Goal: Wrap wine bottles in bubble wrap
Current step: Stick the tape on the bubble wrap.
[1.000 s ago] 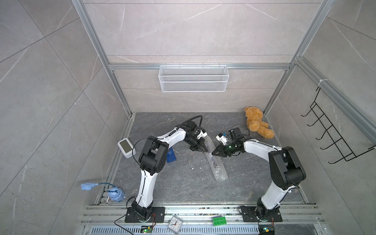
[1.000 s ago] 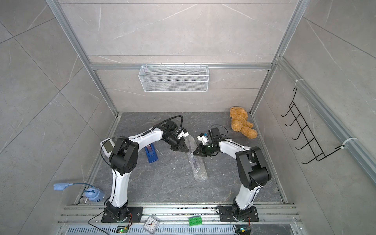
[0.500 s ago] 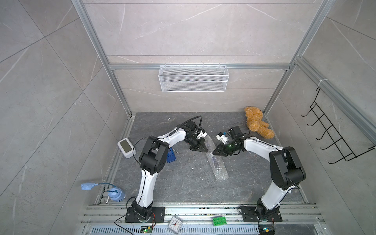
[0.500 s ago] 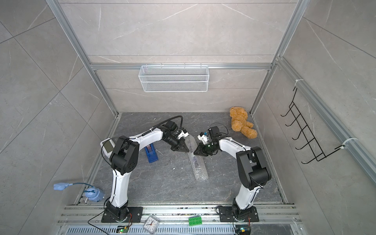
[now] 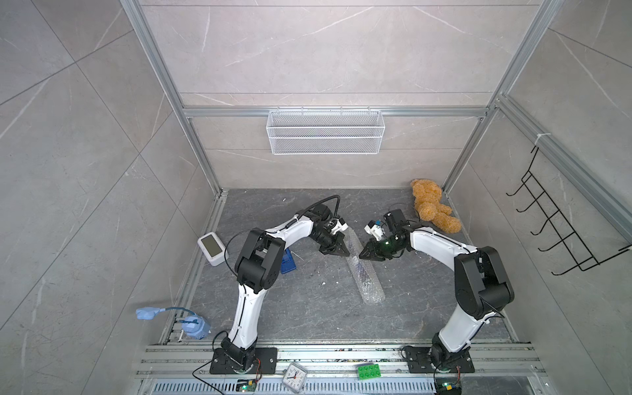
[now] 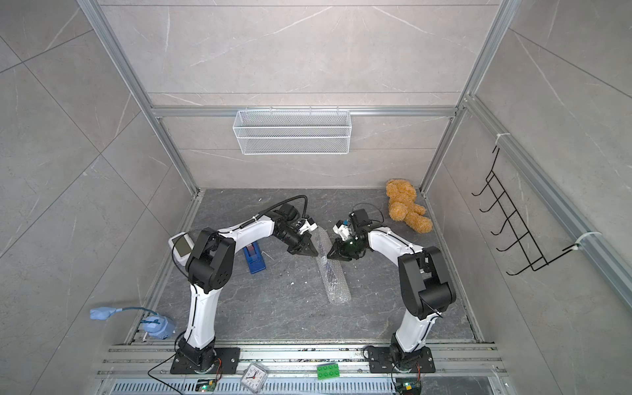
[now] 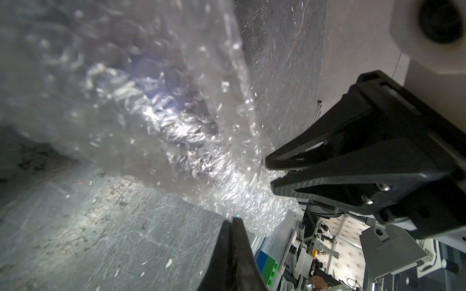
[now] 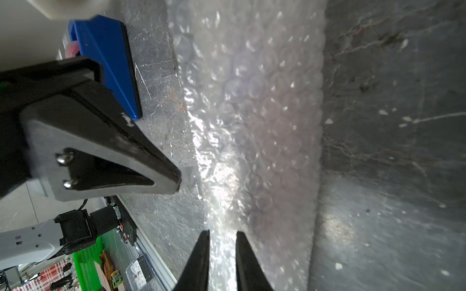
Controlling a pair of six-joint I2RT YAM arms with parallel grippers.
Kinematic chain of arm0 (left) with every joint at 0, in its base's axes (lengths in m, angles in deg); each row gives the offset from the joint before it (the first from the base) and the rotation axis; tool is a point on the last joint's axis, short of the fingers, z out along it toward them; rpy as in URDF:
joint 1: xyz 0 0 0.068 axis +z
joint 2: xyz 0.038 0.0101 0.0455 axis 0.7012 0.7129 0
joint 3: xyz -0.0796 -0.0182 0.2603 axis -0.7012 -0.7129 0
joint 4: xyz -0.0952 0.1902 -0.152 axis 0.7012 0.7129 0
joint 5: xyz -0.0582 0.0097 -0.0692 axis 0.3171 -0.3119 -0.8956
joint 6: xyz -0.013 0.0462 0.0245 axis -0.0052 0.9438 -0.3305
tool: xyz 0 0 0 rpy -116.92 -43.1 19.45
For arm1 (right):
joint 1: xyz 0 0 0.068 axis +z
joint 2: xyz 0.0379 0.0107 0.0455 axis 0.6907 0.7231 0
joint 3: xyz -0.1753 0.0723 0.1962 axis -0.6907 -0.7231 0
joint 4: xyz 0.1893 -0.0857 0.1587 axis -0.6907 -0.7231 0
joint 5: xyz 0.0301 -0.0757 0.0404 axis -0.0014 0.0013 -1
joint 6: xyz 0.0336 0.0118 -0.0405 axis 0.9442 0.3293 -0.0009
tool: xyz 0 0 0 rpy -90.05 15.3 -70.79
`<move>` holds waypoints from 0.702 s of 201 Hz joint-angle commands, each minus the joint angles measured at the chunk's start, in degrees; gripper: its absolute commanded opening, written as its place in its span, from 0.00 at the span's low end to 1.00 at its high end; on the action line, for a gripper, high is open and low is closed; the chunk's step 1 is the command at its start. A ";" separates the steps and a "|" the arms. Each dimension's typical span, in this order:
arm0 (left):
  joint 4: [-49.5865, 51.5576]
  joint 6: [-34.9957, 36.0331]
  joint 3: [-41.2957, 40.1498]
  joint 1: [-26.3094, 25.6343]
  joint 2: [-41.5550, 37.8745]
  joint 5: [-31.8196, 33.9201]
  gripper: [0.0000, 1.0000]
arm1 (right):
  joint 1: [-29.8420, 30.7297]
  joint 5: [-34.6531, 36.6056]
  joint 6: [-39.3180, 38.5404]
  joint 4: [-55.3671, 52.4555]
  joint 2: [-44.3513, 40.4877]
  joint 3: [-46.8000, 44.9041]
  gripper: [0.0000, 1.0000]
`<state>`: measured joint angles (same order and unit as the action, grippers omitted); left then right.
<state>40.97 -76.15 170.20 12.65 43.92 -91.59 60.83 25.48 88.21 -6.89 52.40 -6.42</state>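
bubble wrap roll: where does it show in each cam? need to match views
Top view: bubble wrap roll lies slanted on the floor, mid-frame.
Top view: same pose, slightly right of centre.
Left wrist: fills much of the frame, beyond the left gripper, fingers shut.
Right wrist: broad band beyond the right gripper.
Shared landmark: the left gripper's tip at the roll's edge, in all four.

grey tiled walls [image 5: 325,51], dark marbled floor [image 5: 307,318], wire basket [image 5: 325,136]
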 commanded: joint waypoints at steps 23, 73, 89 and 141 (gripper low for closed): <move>-0.44 -0.87 1.41 -0.25 0.87 -0.40 0.00 | 0.29 1.13 -1.27 -4.22 -2.13 4.62 0.21; 0.01 -0.55 1.34 -0.29 0.56 -0.21 0.00 | 0.38 1.00 0.31 -4.12 1.04 8.49 0.19; -0.03 -0.60 1.34 -0.29 0.56 -0.24 0.00 | 0.31 0.65 0.77 -3.24 2.87 9.56 0.16; -0.02 -0.45 1.34 -0.26 0.56 0.00 0.00 | 1.81 2.87 0.90 -1.20 8.32 10.08 0.11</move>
<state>40.77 -76.17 170.20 12.63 44.86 -91.54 61.32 26.42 88.71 -8.60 58.04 3.07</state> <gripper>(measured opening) 0.049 0.117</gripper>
